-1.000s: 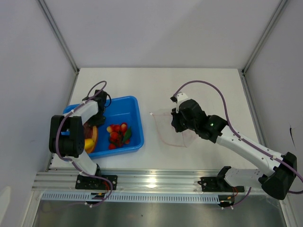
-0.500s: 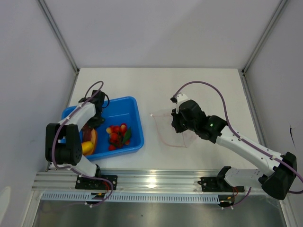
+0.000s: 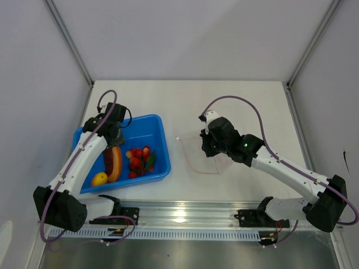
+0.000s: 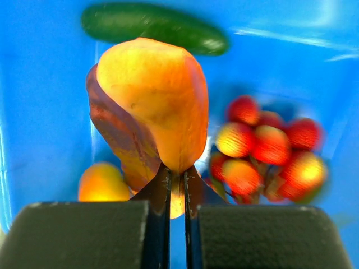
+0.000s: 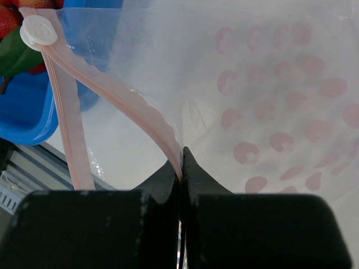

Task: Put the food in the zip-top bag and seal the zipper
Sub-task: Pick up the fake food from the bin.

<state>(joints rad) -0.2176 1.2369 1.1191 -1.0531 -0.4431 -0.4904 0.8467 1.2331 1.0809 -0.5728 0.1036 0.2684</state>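
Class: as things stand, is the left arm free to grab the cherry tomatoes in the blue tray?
Probably not yet: its fingers are shut on the orange wedge slice. The cherry tomatoes lie uncovered beside it.

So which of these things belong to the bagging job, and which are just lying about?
Job: wedge slice in the left gripper, cherry tomatoes, yellow-orange piece, green piece, zip-top bag, its zipper pinched by the right gripper.
Lying about: blue tray, table.
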